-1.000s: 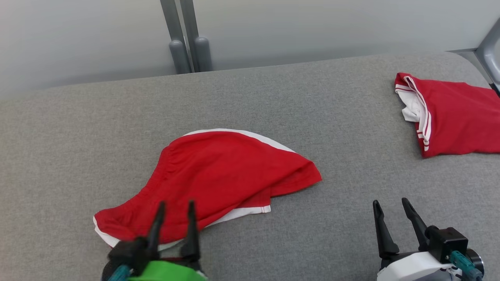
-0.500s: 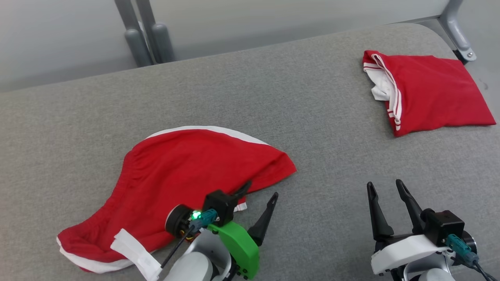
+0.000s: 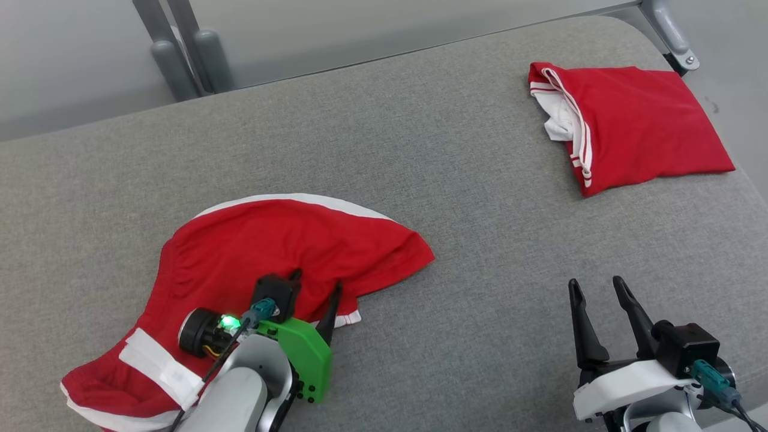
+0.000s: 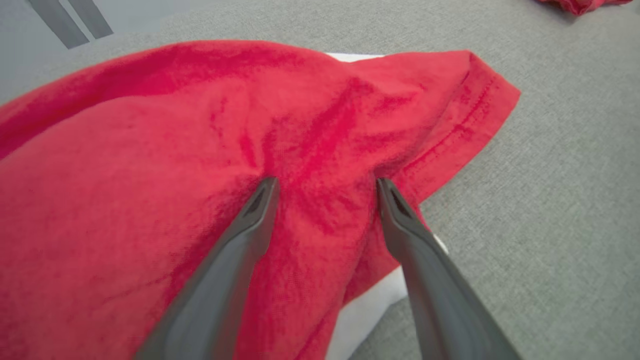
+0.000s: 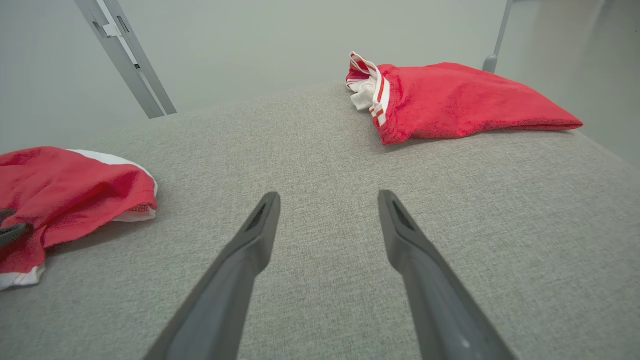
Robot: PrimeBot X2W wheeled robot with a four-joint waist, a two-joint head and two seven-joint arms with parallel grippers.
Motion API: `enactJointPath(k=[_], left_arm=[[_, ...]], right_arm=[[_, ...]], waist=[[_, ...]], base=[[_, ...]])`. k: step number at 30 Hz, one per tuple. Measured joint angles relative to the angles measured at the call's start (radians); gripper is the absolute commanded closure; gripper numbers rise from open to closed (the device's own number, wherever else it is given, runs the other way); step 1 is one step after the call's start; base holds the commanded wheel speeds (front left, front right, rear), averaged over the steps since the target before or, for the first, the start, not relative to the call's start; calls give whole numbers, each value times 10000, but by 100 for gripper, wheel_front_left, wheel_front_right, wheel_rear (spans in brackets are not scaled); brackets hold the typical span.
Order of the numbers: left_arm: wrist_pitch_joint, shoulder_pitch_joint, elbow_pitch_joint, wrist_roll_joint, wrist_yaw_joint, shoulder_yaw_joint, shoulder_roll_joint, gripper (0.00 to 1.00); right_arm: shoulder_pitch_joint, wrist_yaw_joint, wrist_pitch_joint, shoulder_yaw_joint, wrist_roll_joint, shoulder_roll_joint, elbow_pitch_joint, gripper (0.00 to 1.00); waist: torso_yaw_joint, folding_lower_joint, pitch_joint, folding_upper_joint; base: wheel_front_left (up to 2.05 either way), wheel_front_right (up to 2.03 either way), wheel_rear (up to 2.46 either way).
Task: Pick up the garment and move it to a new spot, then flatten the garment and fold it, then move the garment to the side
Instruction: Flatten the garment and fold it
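The red shorts (image 3: 270, 246) lie rumpled at 8 o'clock on the grey worktop (image 3: 420, 150), their near end cut off by the frame. The left gripper (image 3: 316, 282) is spread wide, tips pressed into the cloth (unclamped), and its arm hides the hem. At 4 o'clock the right gripper (image 3: 595, 282) gapes empty.

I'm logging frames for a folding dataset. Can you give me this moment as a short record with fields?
surface: grey padded surface
target: crumpled red garment, white trim, near left
other: folded red garment, far right
left gripper: open, fingertips pressing into the crumpled red garment, cloth ridge between them
right gripper: open, above bare surface, holding nothing
stage: not yet gripped
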Motion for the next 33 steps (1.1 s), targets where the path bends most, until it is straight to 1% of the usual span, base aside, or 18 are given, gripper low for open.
enactJointPath(k=[1,2,3,5,6,7,11,13,16,18,20,22,24,28,31,33], left_arm=[[146,-49,113,-79,-98,-2,8,5],[263,-61,203,-192,-192,-4,0,19],[351,-68,284,-236,-324,-56,-2,49],[546,-113,380,-545,-472,-56,-88,59],[600,-146,414,-552,-523,-79,-92,73],[639,-198,431,-554,-543,-88,-90,100],[646,-508,623,-748,-573,98,-127,100],[550,-634,675,-1133,-562,362,-230,100],[368,-987,807,-1220,-393,662,-234,100],[336,-1243,1051,-1365,-324,895,-226,100],[399,-1407,1340,-1674,-316,1108,-236,100],[564,-1621,1680,-1762,-336,1212,-199,100],[752,-1831,2034,-2063,-485,1342,-234,100],[1325,-2034,2585,-2773,-978,1338,-389,100],[2088,-2024,2493,-3591,-1162,1037,-523,100],[2560,-1911,2034,-4031,-1185,583,-514,100]], right_arm=[[-25,0,0,2,0,2,-2,0],[-42,0,0,10,-2,2,0,0],[-58,0,0,13,-4,2,4,0],[-80,0,0,13,-6,2,8,0],[-86,0,0,15,-8,2,10,0],[-90,0,0,12,-12,2,10,0],[-155,0,0,19,-19,2,2,0],[-158,0,0,38,-19,2,2,0],[-158,0,0,48,-23,4,4,0],[-158,0,0,48,-40,2,10,0],[-158,0,0,50,-59,4,12,0],[-158,0,0,67,-111,2,29,0],[-160,0,0,71,-123,4,38,0],[-171,0,0,113,-163,4,67,0],[-174,0,0,111,-188,6,113,0],[-171,0,0,88,-190,2,142,0]], waist=[[25,0,-2,0],[43,0,-3,0],[61,0,-6,0],[90,0,-12,0],[99,0,-18,0],[107,0,-17,0],[120,0,50,0],[111,0,76,0],[100,0,112,0],[92,0,130,0],[89,0,142,0],[79,0,154,0],[82,0,168,0],[59,0,177,0],[21,0,131,0],[8,0,78,0]], base=[[0,0,0],[0,0,0],[0,0,0],[0,0,0],[0,0,0],[0,0,0],[0,0,0],[0,0,0],[0,0,0],[0,0,0],[0,0,0],[0,0,0],[0,0,0],[0,0,0],[0,0,0],[0,0,0]])
